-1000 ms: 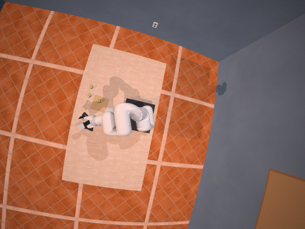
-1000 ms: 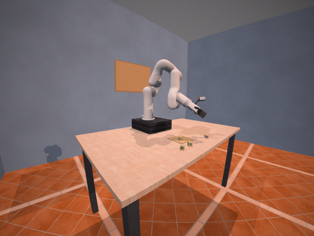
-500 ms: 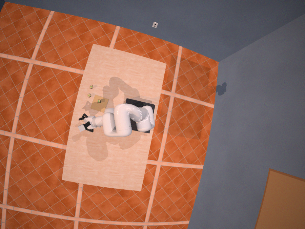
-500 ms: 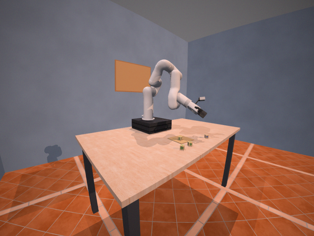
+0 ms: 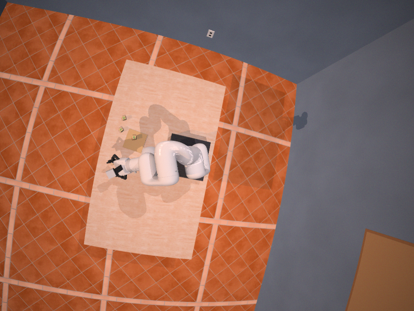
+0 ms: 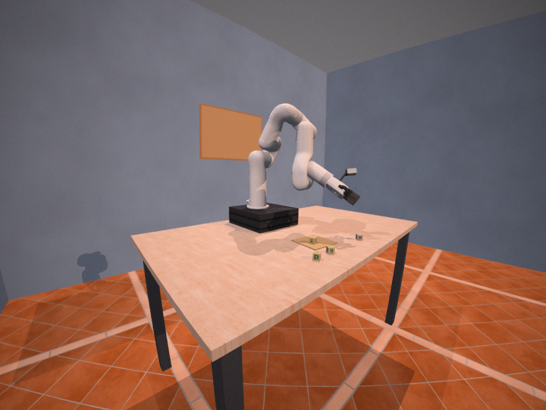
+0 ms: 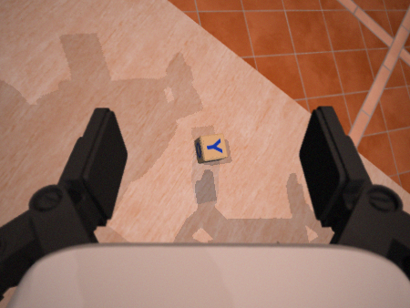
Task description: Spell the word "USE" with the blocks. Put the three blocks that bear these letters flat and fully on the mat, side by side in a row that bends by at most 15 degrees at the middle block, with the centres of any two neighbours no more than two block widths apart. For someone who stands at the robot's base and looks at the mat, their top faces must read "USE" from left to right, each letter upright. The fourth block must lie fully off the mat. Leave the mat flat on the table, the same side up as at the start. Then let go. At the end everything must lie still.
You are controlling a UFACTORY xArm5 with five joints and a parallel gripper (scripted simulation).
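Note:
A tan block with a blue Y (image 7: pixel 211 148) on top lies flat on the table, off the mat and near the table edge. It also shows in the exterior view (image 6: pixel 359 236). My gripper (image 7: pixel 212 130) is open and empty, high above this block, which sits between the fingers in the wrist view. The gripper also shows from overhead (image 5: pixel 114 167) and from the side (image 6: pixel 351 197). A brown mat (image 5: pixel 135 140) holds one green-lettered block (image 5: pixel 134 136). Two more green-lettered blocks (image 5: pixel 121 129) (image 5: pixel 123 118) lie off the mat beside it. Their top letters are too small to read.
The arm's black base (image 5: pixel 190 155) stands near the table's back edge. The table edge runs close beyond the Y block, with orange tiled floor (image 7: pixel 319 41) below. From overhead the arm and wrist camera hide the Y block.

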